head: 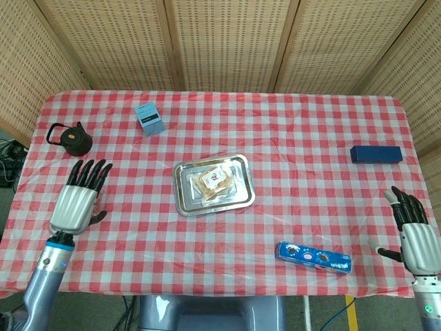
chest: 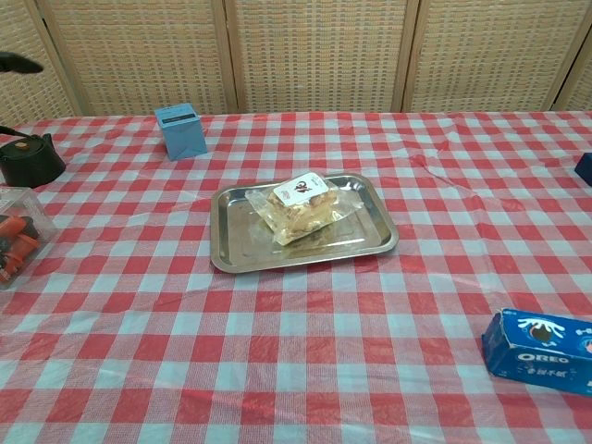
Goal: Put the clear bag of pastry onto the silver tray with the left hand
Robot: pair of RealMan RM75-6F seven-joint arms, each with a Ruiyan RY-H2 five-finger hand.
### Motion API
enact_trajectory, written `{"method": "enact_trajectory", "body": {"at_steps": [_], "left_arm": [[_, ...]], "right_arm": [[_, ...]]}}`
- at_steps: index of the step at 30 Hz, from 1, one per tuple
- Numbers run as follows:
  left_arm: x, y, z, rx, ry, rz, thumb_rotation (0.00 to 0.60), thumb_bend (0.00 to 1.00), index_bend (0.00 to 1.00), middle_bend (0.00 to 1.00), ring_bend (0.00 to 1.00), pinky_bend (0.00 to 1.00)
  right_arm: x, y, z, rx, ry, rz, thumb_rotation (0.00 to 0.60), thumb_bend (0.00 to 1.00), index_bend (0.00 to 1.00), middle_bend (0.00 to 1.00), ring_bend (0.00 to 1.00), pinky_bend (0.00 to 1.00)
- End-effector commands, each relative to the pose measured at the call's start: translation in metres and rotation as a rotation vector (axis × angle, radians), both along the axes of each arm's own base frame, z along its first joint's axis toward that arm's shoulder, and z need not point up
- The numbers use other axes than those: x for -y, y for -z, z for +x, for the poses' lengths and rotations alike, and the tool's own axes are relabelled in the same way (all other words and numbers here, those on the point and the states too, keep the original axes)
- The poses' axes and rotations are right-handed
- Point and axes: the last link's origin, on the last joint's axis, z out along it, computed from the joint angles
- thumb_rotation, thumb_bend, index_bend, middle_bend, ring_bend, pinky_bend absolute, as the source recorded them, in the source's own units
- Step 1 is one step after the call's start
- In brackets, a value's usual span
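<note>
**Pastry bag rests on the tray; left hand is clear of it**

At the table's left edge, the left hand (head: 77, 200) hovers with its fingers spread and nothing in them, well apart from the tray. Just beyond it, near the far left corner, sits a black kettle (head: 71, 138), and further in along the far side stands a small light-blue box (head: 149, 118). The chest view also shows a clear container (chest: 13, 237) with red contents at the left edge.

Around the middle of the table lies the silver tray (head: 182, 200), and the clear bag of pastry (head: 214, 182) rests inside its rim, label side up, slightly angled. The placement looks complete. What remains, by this judgement, is only to park the left arm calmly: the hand should stay high and off the kettle and container beside it, so nothing gets nudged.

Toward the near right edge lies a blue cookie box (head: 313, 257); a dark blue box (head: 375, 154) sits at the right edge. The right hand (head: 416, 236) hangs off the near right corner, fingers apart, empty.
</note>
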Motion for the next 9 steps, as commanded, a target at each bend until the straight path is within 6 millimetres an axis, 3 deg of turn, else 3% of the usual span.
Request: {"method": "enact_trajectory", "body": {"at_steps": [1, 3, 9], "left_arm": [[0.039, -0.011, -0.042, 0.011, -0.085, 0.06, 0.6, 0.02, 0.0, 0.0, 0.0, 0.0], [0.052, -0.012, -0.054, 0.021, -0.092, 0.087, 0.6, 0.03, 0.0, 0.0, 0.0, 0.0], [0.065, -0.014, -0.069, 0.033, -0.099, 0.119, 0.6, 0.03, 0.0, 0.0, 0.0, 0.0]], "right_arm": [[-0.001, 0.006, 0.004, -0.015, -0.014, 0.012, 0.6, 0.06, 0.0, 0.0, 0.0, 0.0], [-0.002, 0.008, 0.006, -0.022, -0.019, 0.014, 0.6, 0.06, 0.0, 0.0, 0.0, 0.0], [-0.002, 0.011, 0.01, -0.027, -0.032, 0.021, 0.6, 0.06, 0.0, 0.0, 0.0, 0.0]]}}
